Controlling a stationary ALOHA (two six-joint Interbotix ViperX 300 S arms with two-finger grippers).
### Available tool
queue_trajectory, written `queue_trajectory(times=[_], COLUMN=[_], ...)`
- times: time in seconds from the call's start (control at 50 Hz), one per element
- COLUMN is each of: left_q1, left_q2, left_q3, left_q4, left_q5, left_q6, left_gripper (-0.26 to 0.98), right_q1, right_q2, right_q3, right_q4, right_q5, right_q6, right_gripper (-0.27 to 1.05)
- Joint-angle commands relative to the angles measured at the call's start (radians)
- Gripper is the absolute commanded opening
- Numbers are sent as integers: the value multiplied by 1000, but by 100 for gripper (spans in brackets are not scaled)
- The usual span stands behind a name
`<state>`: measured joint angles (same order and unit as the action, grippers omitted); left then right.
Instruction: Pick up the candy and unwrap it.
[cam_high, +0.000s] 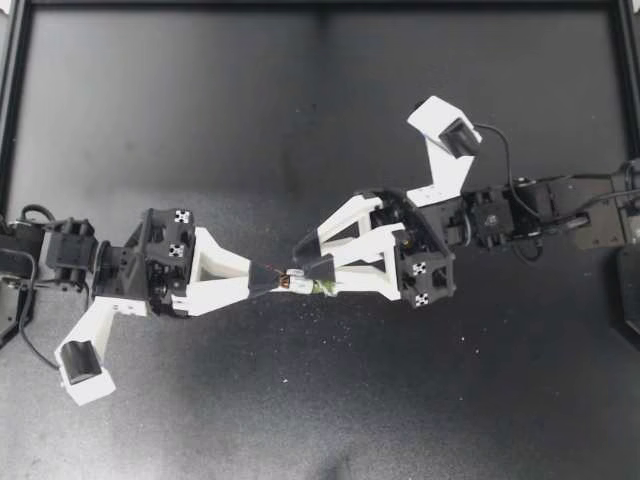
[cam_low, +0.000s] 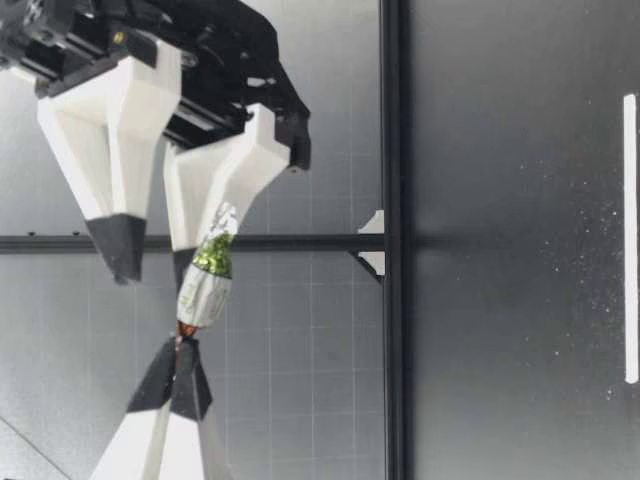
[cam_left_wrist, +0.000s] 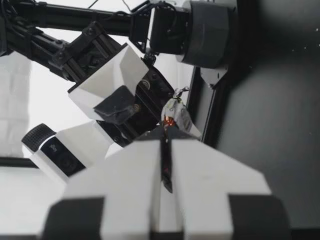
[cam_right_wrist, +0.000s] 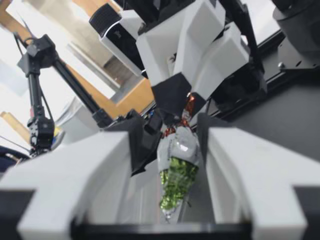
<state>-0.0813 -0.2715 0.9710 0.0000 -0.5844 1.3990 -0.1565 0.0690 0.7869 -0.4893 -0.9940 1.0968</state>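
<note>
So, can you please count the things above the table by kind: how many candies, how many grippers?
Candy: 1
Grippers: 2, my left gripper and my right gripper
Total: 3

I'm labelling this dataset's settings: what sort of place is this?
Most likely a robotics lab workcell: a black table edged by a dark rail frame, a gridded backdrop behind it, and a black stand beyond.
</note>
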Motion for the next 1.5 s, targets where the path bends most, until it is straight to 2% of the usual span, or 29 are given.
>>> queue_trajectory(times=[0.0,0.36,0.56,0.7,0.8,1.04,1.1,1.2,1.34,1.38,1.48], left_q1=[-2,-2,-2,0,0,0,0,0,0,0,-2], left_q2=[-20,-23,-29,-31,-31,-34,-37,-44,-46,-48,-44], left_q3=[-11,-9,-6,-6,-2,25,31,38,44,46,58], left_q4=[-2,-2,-6,-18,-31,-78,-78,-80,-91,-101,-158], left_q5=[-11,-11,-11,-11,-12,-46,-49,-51,-51,-51,-51], left_q6=[-2,0,3,20,21,-41,-80,-150,-255,-288,-423], left_gripper=[-15,-15,-15,-15,-15,-12,-8,6,47,55,57], right_q1=[-9,-9,-9,-15,-26,-44,-48,-48,-48,-48,-48], right_q2=[-5,6,5,3,-6,-25,-31,-46,-61,-64,-77], right_q3=[-26,-29,-26,-29,-28,-32,-34,-40,-51,-54,-61], right_q4=[-9,-28,-38,-46,-44,-46,-46,-46,-48,-48,-48], right_q5=[-8,9,38,60,67,107,121,150,198,216,265], right_q6=[3,28,26,25,23,3,-14,-37,-51,-66,-112], right_gripper=[52,48,23,-1,-14,-18,-18,-18,-18,-18,-18])
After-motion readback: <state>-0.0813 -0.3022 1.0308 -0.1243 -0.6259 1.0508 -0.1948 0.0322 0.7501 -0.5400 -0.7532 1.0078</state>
